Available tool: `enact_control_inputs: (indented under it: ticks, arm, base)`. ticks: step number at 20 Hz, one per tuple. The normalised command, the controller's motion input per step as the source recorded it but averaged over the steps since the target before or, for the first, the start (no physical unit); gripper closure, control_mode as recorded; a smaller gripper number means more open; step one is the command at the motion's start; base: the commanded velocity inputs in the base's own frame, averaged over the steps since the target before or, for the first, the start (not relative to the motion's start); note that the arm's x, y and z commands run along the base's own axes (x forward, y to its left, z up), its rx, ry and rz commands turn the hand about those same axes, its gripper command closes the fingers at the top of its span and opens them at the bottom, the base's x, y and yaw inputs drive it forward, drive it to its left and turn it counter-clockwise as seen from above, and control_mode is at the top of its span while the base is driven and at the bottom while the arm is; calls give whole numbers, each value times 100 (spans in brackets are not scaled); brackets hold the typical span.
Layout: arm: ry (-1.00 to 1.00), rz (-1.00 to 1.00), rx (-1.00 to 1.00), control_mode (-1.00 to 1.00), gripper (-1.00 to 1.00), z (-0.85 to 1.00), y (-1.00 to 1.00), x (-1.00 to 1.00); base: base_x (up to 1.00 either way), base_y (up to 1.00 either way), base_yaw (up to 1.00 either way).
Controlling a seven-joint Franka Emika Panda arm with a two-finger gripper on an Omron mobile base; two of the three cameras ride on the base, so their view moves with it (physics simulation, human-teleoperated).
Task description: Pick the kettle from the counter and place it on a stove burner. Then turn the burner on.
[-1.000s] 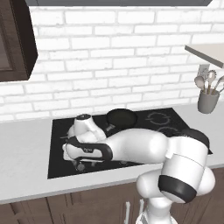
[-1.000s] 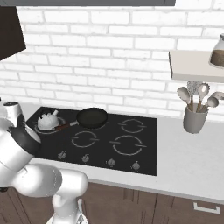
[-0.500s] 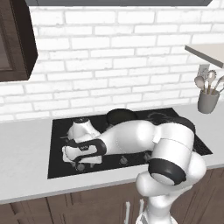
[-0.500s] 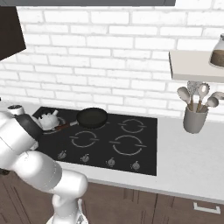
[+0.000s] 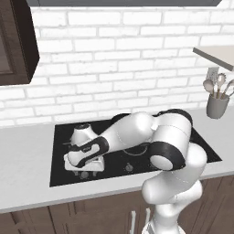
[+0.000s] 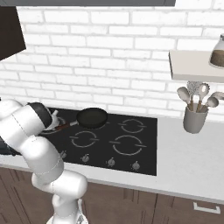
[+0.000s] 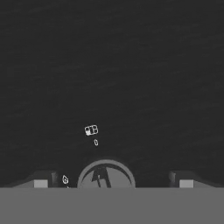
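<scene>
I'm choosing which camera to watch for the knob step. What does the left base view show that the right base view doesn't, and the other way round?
Left base view: the arm's wrist over the left part of the stove, with the claw low just in front of it.
Right base view: part of the kettle, the black frying pan, the large ring burner, the row of knobs and a jar on the shelf.
Both: the stove, the counter, the utensil cup and the white brick wall.
</scene>
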Motion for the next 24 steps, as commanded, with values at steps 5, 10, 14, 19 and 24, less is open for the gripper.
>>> enact_control_inputs:
  ticks: [5,10,14,19,24]
  arm:
    - [6,0,-2,-100,100,-26,12,5]
    - [5,0,-1,-100,100,-24,7,0]
    - [2,0,0,-100,100,-21,0,0]
    - [0,0,0,-100,100,-1,0,0]
    - [0,1,0,-100,100,-1,0,-1]
  base:
    - [0,0,0]
    - [0,0,0]
    - [0,0,0]
    - [0,0,0]
    - [0,0,0]
